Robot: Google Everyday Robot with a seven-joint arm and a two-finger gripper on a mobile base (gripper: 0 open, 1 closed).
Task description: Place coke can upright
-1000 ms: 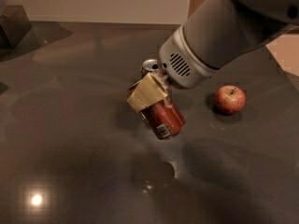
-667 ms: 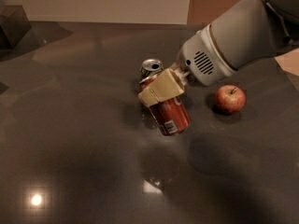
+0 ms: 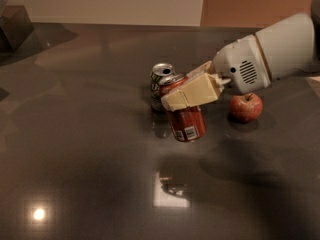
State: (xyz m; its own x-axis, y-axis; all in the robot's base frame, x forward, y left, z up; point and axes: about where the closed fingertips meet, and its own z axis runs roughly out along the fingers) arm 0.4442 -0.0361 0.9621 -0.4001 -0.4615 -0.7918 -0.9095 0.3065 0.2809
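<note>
The coke can is red with a silver top and stands nearly upright, slightly tilted, at the middle of the dark table. My gripper reaches in from the right and is shut on the can's upper half, one cream finger across its front. Whether the can's base touches the table I cannot tell.
A white-silver can stands upright just behind and left of the coke can, almost touching it. A red apple lies to the right, under my arm. A dark box sits at the far left corner.
My arm has swung back to the right. The coke can in my gripper has turned from strongly tilted to nearly upright.
</note>
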